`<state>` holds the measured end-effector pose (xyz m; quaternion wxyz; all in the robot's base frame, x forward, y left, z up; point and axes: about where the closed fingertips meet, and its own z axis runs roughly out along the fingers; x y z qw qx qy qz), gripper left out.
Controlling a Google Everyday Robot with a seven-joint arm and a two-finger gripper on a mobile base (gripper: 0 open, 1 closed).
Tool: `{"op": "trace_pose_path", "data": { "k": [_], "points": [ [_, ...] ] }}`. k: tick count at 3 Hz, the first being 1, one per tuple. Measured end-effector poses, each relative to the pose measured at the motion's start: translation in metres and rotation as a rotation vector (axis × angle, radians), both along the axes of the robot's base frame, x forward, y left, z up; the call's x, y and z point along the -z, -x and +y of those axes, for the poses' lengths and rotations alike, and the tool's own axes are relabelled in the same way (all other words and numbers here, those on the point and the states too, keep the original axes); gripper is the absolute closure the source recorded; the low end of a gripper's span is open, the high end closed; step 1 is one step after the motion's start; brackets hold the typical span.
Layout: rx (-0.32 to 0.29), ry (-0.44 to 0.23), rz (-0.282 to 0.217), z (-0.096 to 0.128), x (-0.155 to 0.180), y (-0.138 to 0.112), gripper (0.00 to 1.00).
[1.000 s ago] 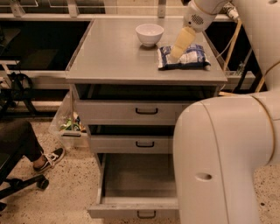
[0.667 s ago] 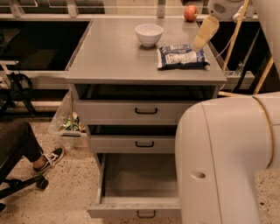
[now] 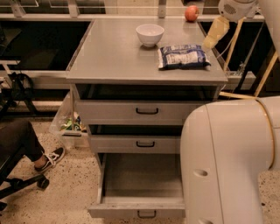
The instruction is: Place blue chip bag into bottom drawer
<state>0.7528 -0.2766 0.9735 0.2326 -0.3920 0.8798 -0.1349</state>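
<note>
Your gripper (image 3: pixel 214 33) hung in the air just past the cabinet's (image 3: pixel 113 57) right edge, near its back corner, above the level of the top. Nothing was in it, and I could not tell whether it was spread or pressed together. The blue chip bag (image 3: pixel 183 57) lay flat on the cabinet's top, on the right side towards the front, label panel up, apart from your gripper. On the same top, the white bowl (image 3: pixel 150 34) stood upright at the back, about midway across. A red round fruit (image 3: pixel 191 13) sat on the cabinet's top at its back right corner.

Down the cabinet's front, the top drawer (image 3: pixel 146 111) and middle drawer (image 3: pixel 144 143) each stood slightly ajar. The bottom drawer (image 3: pixel 142 179) was pulled well out at the cabinet's foot, its grey floor bare. Your robot's white body (image 3: pixel 227 162) covered the cabinet's lower right front. To the cabinet's left, a clear plastic bin (image 3: pixel 65 124) stood on the floor, and beyond it a person's black sneaker (image 3: pixel 51 158).
</note>
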Motion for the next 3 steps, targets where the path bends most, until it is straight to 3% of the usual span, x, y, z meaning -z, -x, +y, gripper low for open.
{"op": "trace_pose_path", "data": {
  "k": [1, 2, 3],
  "points": [
    [-0.083, -0.055, -0.038, -0.002, 0.016, -0.015, 0.0],
    [-0.124, -0.143, -0.09, -0.005, 0.052, -0.044, 0.0],
    [-0.124, -0.143, -0.089, -0.005, 0.052, -0.044, 0.0]
  ]
}}
